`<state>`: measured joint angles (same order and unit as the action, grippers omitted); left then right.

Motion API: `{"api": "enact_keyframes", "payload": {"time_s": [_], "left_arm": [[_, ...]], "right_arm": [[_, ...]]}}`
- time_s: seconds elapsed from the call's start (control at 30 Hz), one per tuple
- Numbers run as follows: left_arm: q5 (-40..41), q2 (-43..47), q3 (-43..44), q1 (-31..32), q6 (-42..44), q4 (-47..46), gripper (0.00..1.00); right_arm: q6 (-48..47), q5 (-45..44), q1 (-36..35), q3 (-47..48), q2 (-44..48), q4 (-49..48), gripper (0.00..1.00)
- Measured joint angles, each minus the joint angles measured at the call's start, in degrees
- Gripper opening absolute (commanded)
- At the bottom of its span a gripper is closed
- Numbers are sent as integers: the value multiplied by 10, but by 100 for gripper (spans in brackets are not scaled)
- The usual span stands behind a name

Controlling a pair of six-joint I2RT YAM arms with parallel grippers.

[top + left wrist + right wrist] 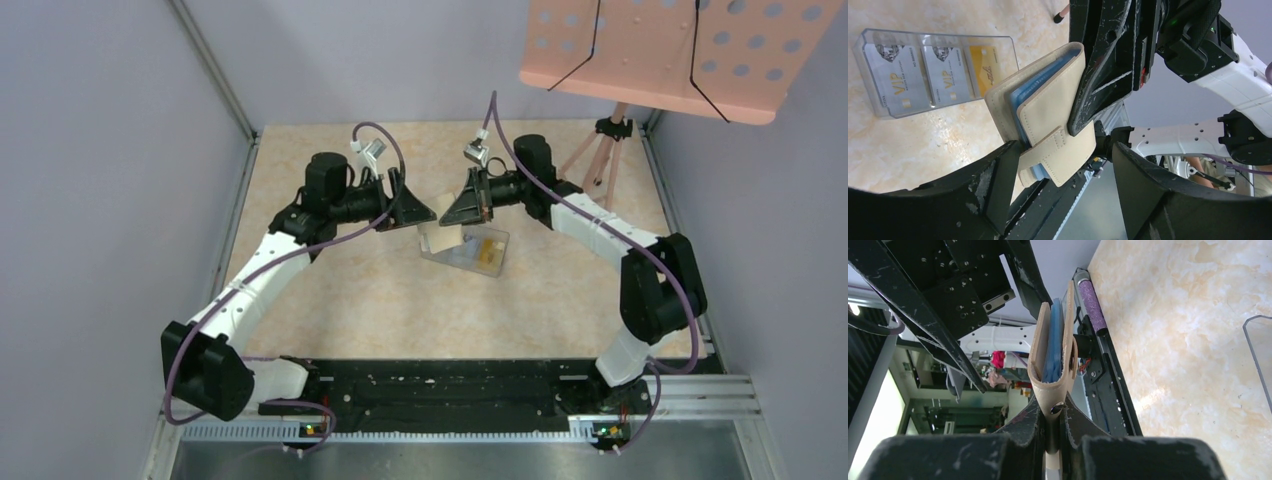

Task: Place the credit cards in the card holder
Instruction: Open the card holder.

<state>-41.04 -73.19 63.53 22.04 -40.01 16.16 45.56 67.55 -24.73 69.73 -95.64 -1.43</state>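
Observation:
The tan card holder (1050, 352) hangs in the air above the table, blue-grey lining showing, and my right gripper (1053, 415) is shut on its snap end. From the left wrist, the card holder (1048, 115) sits pinched in the right arm's black fingers (1098, 75). My left gripper (1063, 182) stands open, with the holder's strap corner between its fingers, close to the left one. The credit cards lie in a clear tray (878, 107): two silvery cards (895, 80) and a yellow one (983, 67). From above, both grippers meet at the card holder (440, 237), just above the tray (455, 262).
A pink perforated music stand (680, 50) on a tripod (605, 150) stands at the back right. Grey walls close the table on three sides. A black rail (440, 385) runs along the near edge by the arm bases.

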Motion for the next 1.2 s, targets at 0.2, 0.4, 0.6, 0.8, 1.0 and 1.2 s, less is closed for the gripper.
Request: {"api": "enact_keyframes", "payload": {"time_s": [0.2, 0.4, 0.6, 0.8, 1.0, 1.2], "left_arm": [[53, 9, 0, 0, 11, 35, 78], [109, 18, -1, 1, 21, 87, 84], [36, 24, -32, 1, -23, -14, 84], [-20, -9, -47, 1, -61, -97, 82], [-55, -65, -39, 5, -86, -148, 72], [-76, -99, 5, 24, -96, -163, 54]], "right_arm": [[26, -20, 14, 0, 6, -19, 0], [26, -44, 30, 1, 28, -24, 0], [31, -49, 30, 1, 29, -29, 1], [57, -49, 30, 1, 29, -63, 4], [86, -50, 30, 0, 29, -97, 7], [87, -79, 30, 0, 29, -83, 20]]}}
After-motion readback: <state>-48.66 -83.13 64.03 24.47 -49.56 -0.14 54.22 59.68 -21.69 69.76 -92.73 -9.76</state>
